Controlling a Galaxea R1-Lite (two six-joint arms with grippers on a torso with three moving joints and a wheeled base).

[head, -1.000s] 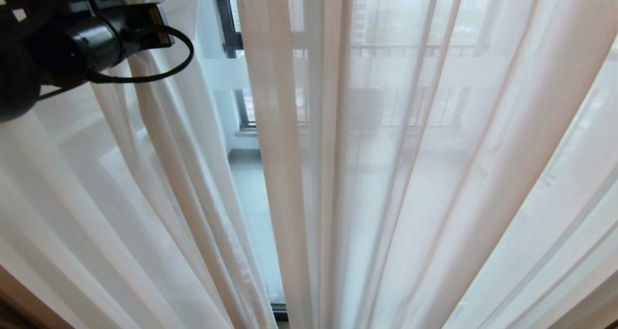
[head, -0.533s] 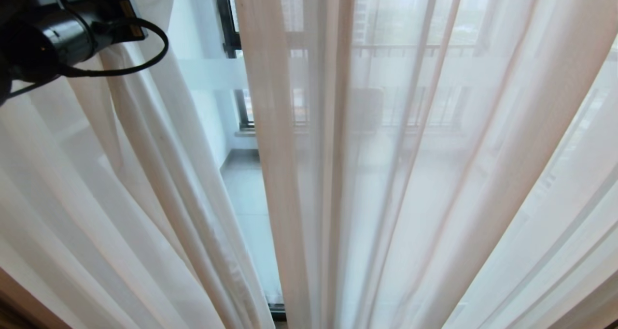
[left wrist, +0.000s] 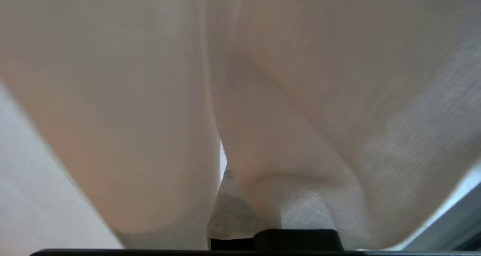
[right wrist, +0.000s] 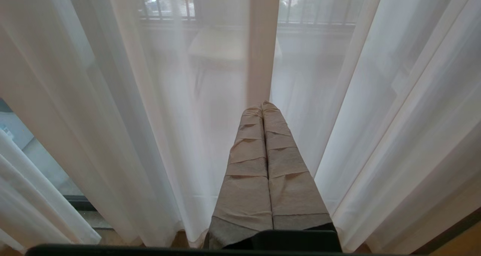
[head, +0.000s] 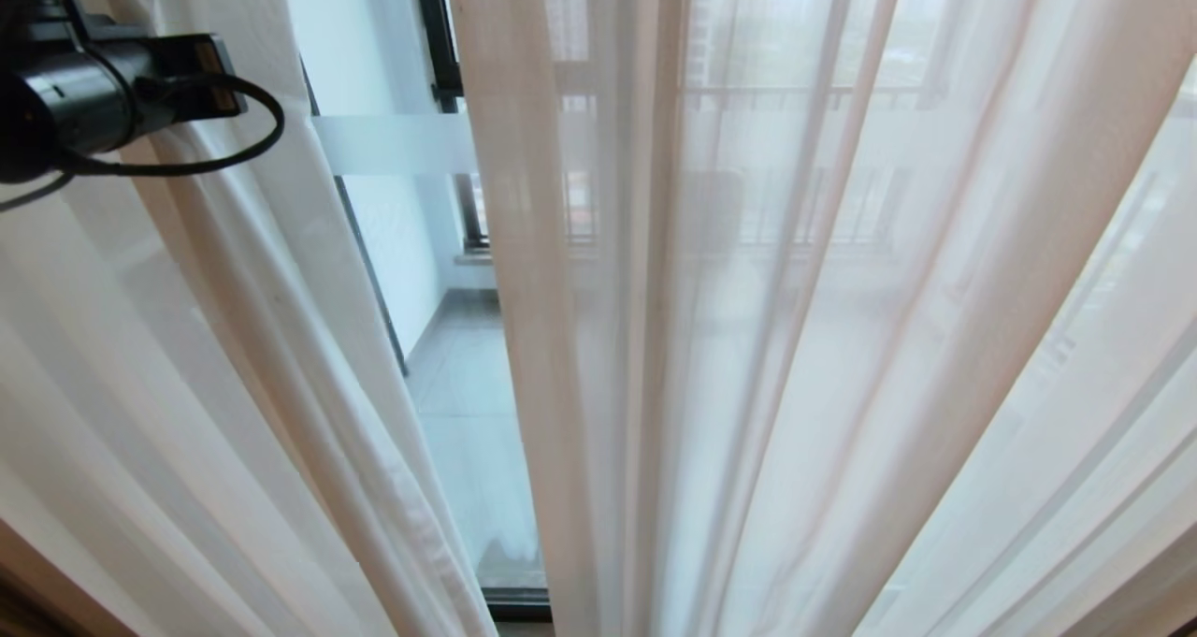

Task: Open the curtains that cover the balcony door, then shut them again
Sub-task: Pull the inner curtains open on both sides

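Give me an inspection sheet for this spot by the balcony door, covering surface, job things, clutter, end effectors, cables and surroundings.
Surface: tiled balcony floor shows through the gap; no table.
Job's things: left sheer curtain is bunched to the left; right sheer curtain hangs across the glass; balcony door exposed between them, frosted band visible.
Clutter: nothing seen.
End effectors: left end effector shut on the left sheer curtain, at upper left in the head view; right end effector shut, empty, just short of the right sheer curtain.
Cables: black cable loops off the left wrist.
Surroundings: railing and buildings outside.
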